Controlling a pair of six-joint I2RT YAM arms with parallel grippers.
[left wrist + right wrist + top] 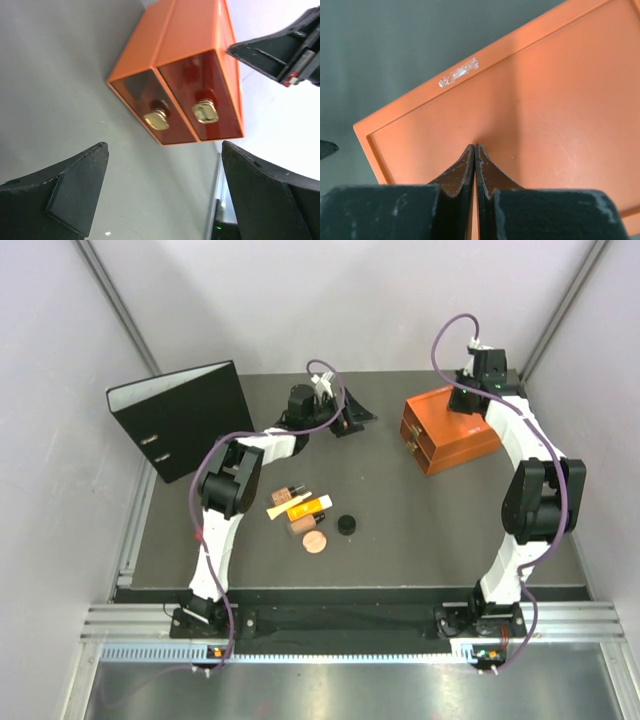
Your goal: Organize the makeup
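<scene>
The makeup lies in a cluster at mid table: an orange-yellow tube with white cap (pixel 305 508), a cream stick (pixel 280 508), a tiny brown bottle (pixel 294 489), a round pink-tan compact (pixel 315 541) and a small black round jar (pixel 346 525). My left gripper (pixel 353 418) is open and empty at the back of the table, far from the cluster. In the left wrist view it (pixel 165 192) faces the orange box's two drawers with brass knobs (pixel 205 112). My right gripper (pixel 467 398) is shut, its tips (pixel 474 148) resting on the box's top.
The big orange wooden box (pixel 450 432) stands at the back right; its top (pixel 550 100) fills the right wrist view. A black binder (pixel 180 418) lies at the back left. The table's metal rail (pixel 330 625) runs along the near edge.
</scene>
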